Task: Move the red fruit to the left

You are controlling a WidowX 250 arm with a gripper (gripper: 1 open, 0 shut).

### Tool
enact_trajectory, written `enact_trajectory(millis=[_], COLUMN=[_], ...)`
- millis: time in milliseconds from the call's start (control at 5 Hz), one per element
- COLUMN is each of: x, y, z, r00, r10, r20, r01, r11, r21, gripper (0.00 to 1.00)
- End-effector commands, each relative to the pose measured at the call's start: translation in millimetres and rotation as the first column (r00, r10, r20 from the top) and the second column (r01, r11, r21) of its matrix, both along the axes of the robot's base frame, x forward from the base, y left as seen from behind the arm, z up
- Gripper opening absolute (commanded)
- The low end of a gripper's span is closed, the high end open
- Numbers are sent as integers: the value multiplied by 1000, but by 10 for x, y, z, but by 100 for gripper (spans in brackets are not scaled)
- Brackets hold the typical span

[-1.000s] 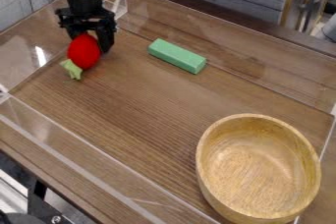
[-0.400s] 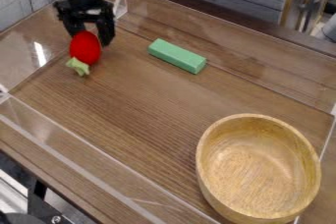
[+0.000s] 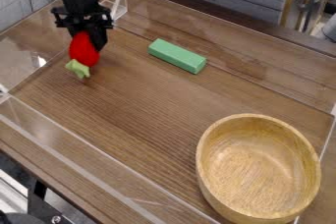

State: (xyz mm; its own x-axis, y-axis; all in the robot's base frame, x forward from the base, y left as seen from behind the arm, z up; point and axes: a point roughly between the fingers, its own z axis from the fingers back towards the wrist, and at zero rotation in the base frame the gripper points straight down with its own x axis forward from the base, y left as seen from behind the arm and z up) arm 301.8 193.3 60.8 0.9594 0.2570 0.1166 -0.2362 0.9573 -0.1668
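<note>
Around the top of the red strawberry (image 3: pixel 85 47), the hand (image 3: pixel 84 33) is placed; whether it is clamped cannot be told. The fruit lies at the surface's (image 3: pixel 155 120) far left. Gripping seems underway; a secure hold, then a rightward shift, is needed. No contents are seen in the wooden bowl (image 3: pixel 257 168).

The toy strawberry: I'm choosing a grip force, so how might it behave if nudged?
The red strawberry looks rounded and smooth, so it would probably roll rather than slide flat. Its matte skin suggests it may not be very slippery. The leafy green cap sticks out at one end, which might make any roll curve or stop short.
</note>
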Motion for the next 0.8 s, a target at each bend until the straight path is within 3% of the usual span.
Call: enact_trajectory(millis=[0,600], x=[164,120], y=[72,140], z=[267,-14], r00=[998,999], r10=[22,25], r20=[67,47], r01=[-25,-28], r11=[998,997], r21=[52,66], gripper=[0,0])
